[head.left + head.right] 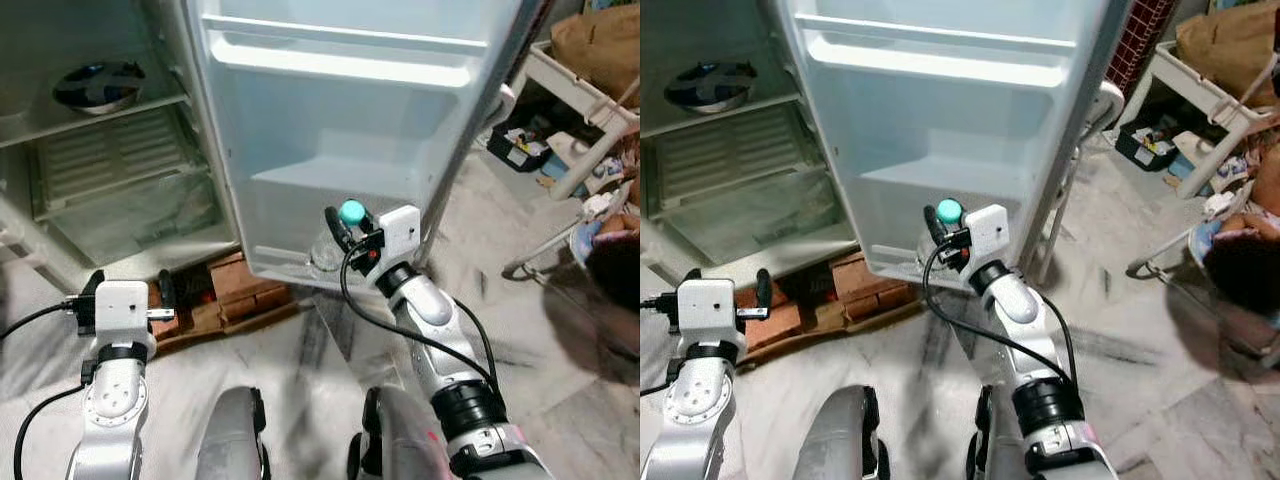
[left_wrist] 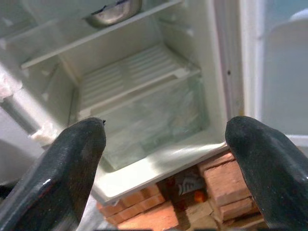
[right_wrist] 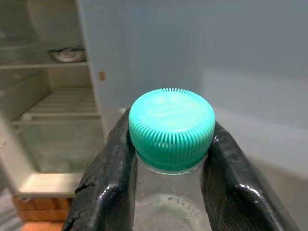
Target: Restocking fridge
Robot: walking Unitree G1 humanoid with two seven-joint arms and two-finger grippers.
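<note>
Gripping clear bottle (image 3: 168, 207), ribbed teal cap (image 3: 172, 127): right pincer (image 1: 350, 236).

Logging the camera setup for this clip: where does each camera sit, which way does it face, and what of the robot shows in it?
Left eye view: on the head, looking forward and down at the open fridge door; both silver arms show.
Right eye view: same head and scene, with the right gripper at the door's bottom shelf.
Left wrist view: looks along the spread fingers of the left gripper into the fridge.
Right wrist view: looks along fingers clamping the bottle under its green cap.
Shared: the bowl on the fridge shelf.
</note>
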